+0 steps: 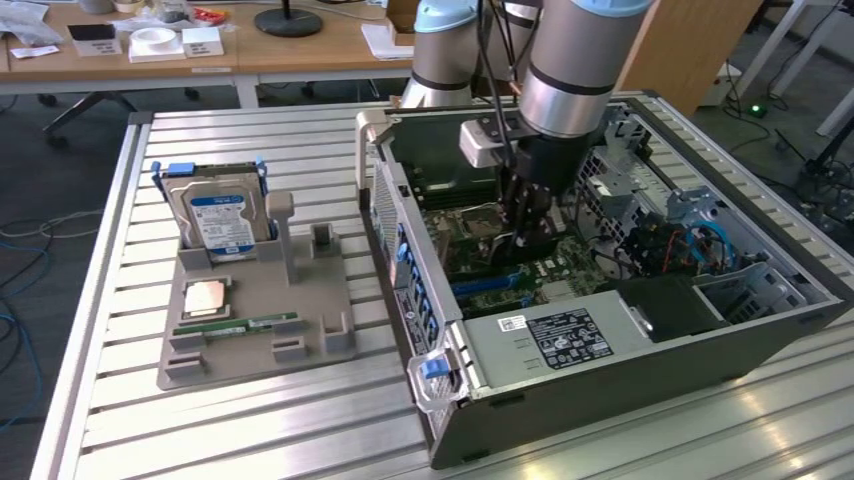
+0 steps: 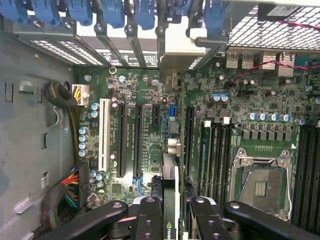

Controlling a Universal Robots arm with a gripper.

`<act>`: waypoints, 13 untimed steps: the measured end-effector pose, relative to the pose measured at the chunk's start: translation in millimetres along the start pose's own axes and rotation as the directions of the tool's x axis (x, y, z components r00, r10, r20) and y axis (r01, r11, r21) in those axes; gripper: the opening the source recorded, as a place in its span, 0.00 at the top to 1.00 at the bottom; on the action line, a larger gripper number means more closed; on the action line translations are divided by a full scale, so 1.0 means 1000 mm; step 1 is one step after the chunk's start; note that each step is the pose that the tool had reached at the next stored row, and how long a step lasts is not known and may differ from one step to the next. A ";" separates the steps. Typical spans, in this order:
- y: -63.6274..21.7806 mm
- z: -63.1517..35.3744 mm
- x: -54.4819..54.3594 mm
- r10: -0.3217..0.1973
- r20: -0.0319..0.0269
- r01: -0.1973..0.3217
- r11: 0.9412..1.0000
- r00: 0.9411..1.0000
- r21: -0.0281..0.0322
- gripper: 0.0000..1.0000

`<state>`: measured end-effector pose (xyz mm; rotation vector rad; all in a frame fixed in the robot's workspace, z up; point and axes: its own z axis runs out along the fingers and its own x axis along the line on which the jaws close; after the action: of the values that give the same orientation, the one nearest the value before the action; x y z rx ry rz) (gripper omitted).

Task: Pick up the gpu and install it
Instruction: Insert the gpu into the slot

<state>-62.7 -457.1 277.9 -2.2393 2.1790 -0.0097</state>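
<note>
Fingers [image 2: 148,220] pinched the gpu [image 2: 170,180] edge-on, inside the open computer case [image 1: 641,370] on the worktop [image 1: 267,420]. Card sat over the motherboard [image 2: 145,90] beside the long black slots; contact could not be told. Hard drive [image 1: 220,220] stood upright in its grey holder [image 1: 254,340].

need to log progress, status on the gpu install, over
gripper shut on gpu. card edge-on inside open pc case, over the motherboard near the black slots. cables lie apart from the slots.
</note>
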 end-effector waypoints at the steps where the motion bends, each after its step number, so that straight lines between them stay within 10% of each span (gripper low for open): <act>1: 0.0004 0.0002 0.000 0.000 0.000 0.000 1.000 1.000 0.000 0.74; 13: 0.0016 0.0082 0.000 0.000 0.000 0.000 1.000 1.000 0.000 0.74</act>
<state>-64.2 -456.7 269.7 -2.2393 2.1791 -0.0099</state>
